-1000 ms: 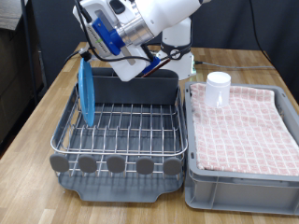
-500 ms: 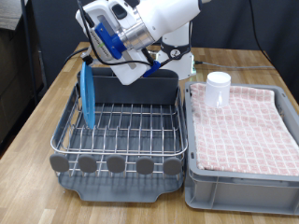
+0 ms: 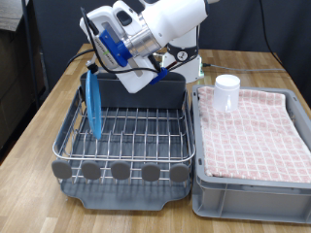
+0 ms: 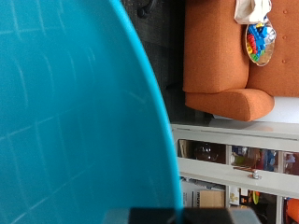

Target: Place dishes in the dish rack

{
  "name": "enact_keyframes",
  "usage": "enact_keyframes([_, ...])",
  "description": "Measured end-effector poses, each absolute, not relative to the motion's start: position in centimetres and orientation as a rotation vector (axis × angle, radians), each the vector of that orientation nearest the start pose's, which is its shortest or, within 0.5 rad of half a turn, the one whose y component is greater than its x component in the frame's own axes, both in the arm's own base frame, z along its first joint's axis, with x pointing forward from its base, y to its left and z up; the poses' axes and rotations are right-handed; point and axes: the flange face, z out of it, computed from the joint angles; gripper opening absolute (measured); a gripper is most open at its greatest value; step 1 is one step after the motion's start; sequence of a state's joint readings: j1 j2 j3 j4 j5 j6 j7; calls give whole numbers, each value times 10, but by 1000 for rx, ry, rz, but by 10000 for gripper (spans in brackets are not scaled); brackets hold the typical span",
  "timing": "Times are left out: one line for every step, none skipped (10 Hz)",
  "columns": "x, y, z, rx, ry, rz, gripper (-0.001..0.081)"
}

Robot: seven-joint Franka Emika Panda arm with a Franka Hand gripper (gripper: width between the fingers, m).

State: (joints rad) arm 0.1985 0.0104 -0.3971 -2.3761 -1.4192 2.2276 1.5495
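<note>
The light-blue plate [image 3: 94,102] stands on edge in the dish rack [image 3: 136,150] at the exterior view's left, its top leaning a little. My gripper [image 3: 92,61] is at the plate's upper rim and appears shut on it. In the wrist view the plate [image 4: 75,121] fills most of the picture, very close. The white container [image 3: 226,92] stands on the pink checked towel [image 3: 253,131] at the back of the grey crate [image 3: 248,194]. The wooden spoon does not show.
The rack's tall grey caddy [image 3: 155,92] stands at its back, just under my arm. Round grey tabs [image 3: 121,171] line its front edge. Rack and crate sit side by side on a wooden table [image 3: 29,136]. A dark wall lies at the exterior view's left.
My gripper has moved down slightly with the plate, so the plate now sits lower, with its lower edge further into the rack.
</note>
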Motion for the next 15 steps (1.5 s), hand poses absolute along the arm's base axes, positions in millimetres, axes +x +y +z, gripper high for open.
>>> enact_keyframes([483,-128,321,2065,-753,643,13])
enact_keyframes([483,-128,319,2071,-754,643,13])
enact_keyframes([483,-128,316,2076,-754,642,13])
enact_keyframes([483,-128,315,2079,-755,642,13])
enact_keyframes([483,-128,314,2082,-756,641,13])
enact_keyframes([483,-128,312,2088,-756,640,13])
enact_keyframes([483,-128,310,2095,-756,638,13])
enact_keyframes([483,-129,308,2101,-756,636,13])
enact_keyframes([483,-129,306,2105,-759,633,13])
enact_keyframes([483,-130,305,2108,-759,630,13])
enact_keyframes([483,-130,304,2112,-761,628,13])
enact_keyframes([483,-130,303,2116,-763,629,166])
enact_keyframes([483,-129,303,2121,-766,630,166])
enact_keyframes([484,-128,303,2133,-777,626,326])
enact_keyframes([484,-127,303,2166,-803,598,466])
